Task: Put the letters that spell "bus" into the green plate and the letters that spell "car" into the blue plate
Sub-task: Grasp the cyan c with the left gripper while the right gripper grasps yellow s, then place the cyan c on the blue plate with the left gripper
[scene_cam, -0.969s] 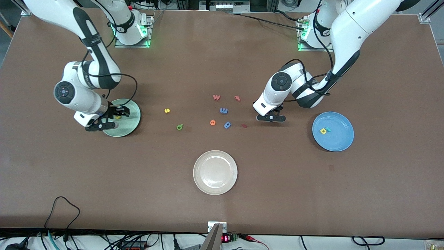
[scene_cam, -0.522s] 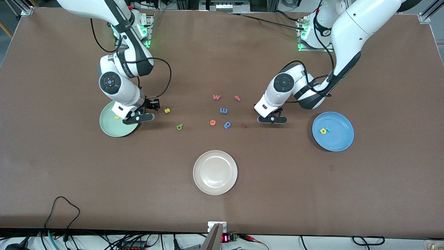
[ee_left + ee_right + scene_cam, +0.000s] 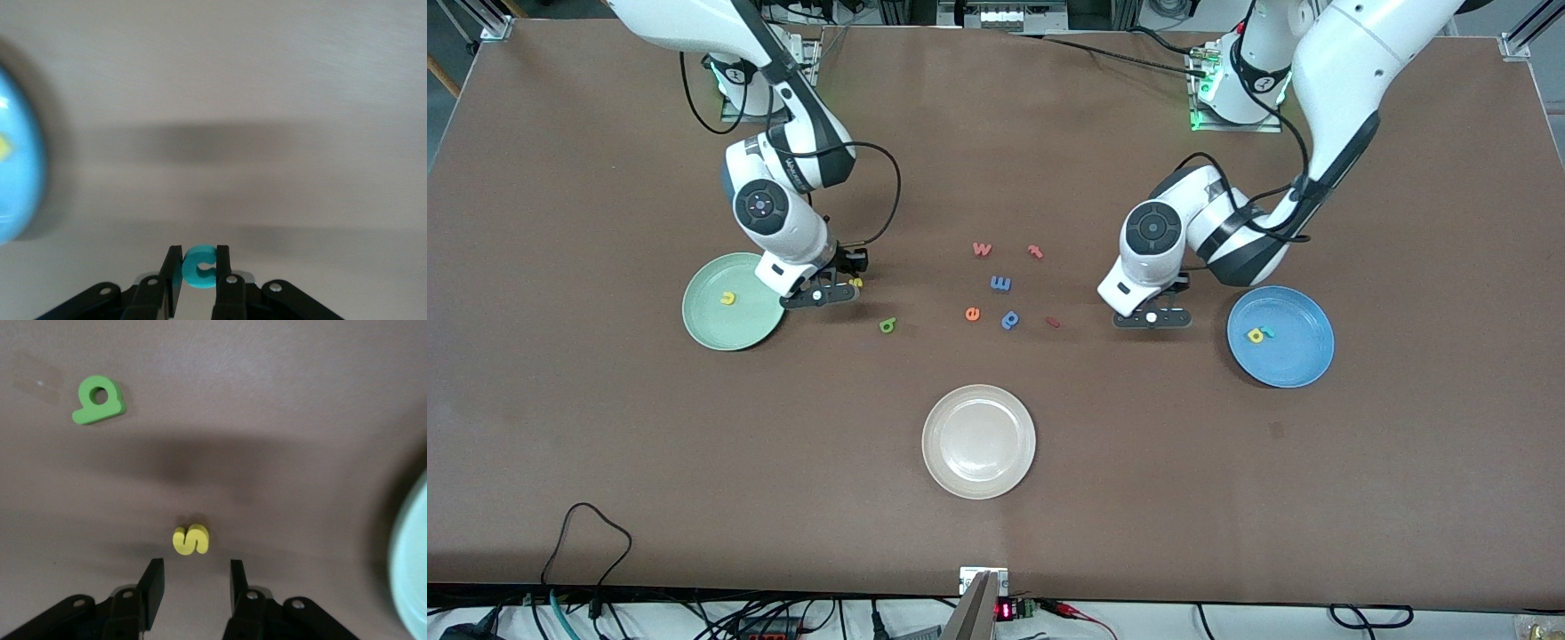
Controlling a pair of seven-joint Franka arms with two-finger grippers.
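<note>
I've got the left tool clamped on teal c over the bench; blue plate at its 9 o'clock. Right tool, fingers apart, over yellow s; I'd centre before closing.

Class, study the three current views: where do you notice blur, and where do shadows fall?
Left wrist view: the blue plate is smeared at the frame edge; a shadow band crosses the table. Right wrist view: the yellow "s" is sharp, the green plate soft. Front view: evenly lit, sharp.
</note>
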